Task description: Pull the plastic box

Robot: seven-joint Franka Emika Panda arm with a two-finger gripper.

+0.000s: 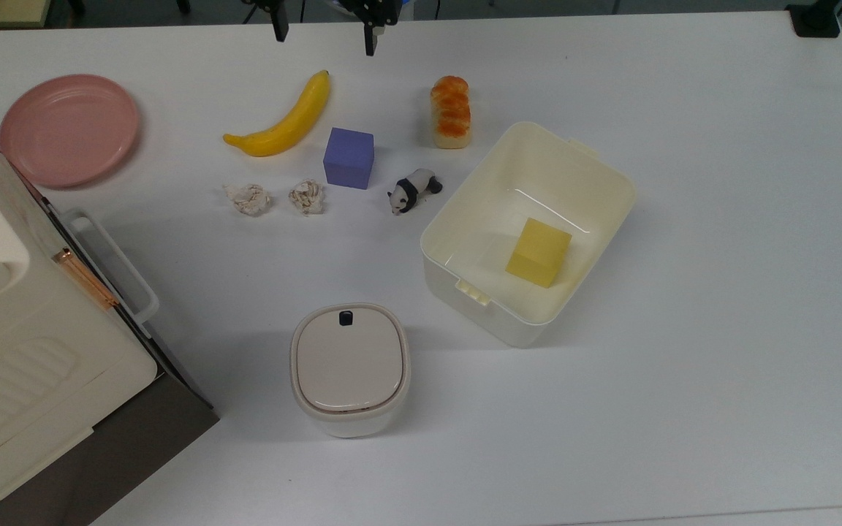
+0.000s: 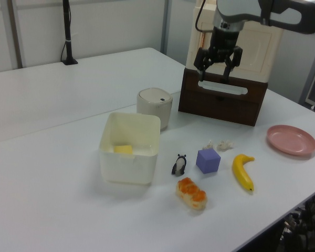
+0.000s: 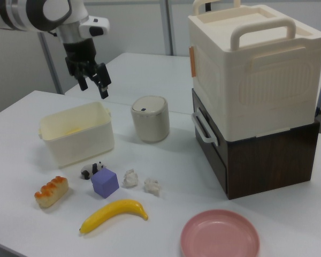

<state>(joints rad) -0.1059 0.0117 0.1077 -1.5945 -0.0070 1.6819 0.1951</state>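
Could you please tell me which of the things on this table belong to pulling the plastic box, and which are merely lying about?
For the job:
- plastic box, with a yellow block inside
- hand, open, in the air

Lying about:
- banana
- purple cube
- bread
- panda
- two paper wads
- pink plate
- lidded bin
- cream case

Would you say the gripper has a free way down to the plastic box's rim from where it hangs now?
Probably yes. The gripper hangs open in the air, nothing lies between it and the plastic box, and the box has no lid.
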